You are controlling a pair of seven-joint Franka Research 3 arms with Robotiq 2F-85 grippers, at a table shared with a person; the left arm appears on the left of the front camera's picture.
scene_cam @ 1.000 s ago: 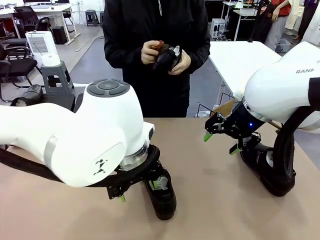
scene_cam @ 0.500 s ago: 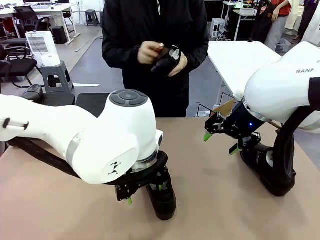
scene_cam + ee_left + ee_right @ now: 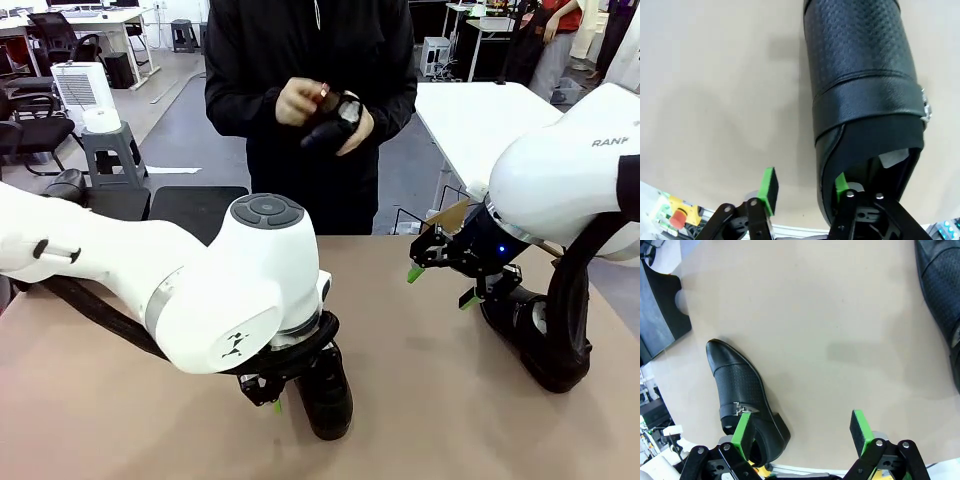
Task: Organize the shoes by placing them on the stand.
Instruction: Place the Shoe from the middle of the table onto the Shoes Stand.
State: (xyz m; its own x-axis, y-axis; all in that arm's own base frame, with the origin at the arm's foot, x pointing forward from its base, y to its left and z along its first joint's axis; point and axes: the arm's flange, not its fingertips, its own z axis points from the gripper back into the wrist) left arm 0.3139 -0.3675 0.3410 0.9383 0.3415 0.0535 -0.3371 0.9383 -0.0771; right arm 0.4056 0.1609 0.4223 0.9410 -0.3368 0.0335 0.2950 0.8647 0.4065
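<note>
The task looks under way: two shoes lie on the worktop (image 3: 420,400), and the stretch of stand (image 3: 195,205) visible at the far left, behind the left arm, carries a black shoe. The near-left shoe (image 3: 860,60) lies flat on its sole close to the near edge. The left gripper (image 3: 805,186) is down at its heel end. One green-padded finger is inside the opening, where a bit of white paper shows. The other finger is outside, with bare worktop between its pad and the leather. The jaws are therefore apart, straddling the shoe's side wall but not yet pinched on it. The right shoe (image 3: 530,340) lies at the right side of the worktop, partly behind the right arm's cable. The right gripper (image 3: 801,432) hangs above the surface just to the left of it, spread wide and holding nothing. By my reckoning, the step in hand is securing a grip on the near-left shoe. What remains is lifting it, carrying it across to the far-left platform and setting it down, then doing the same for the right shoe. Whether other shoes already sit on a part of the stand hidden by the arm cannot be told.
</note>
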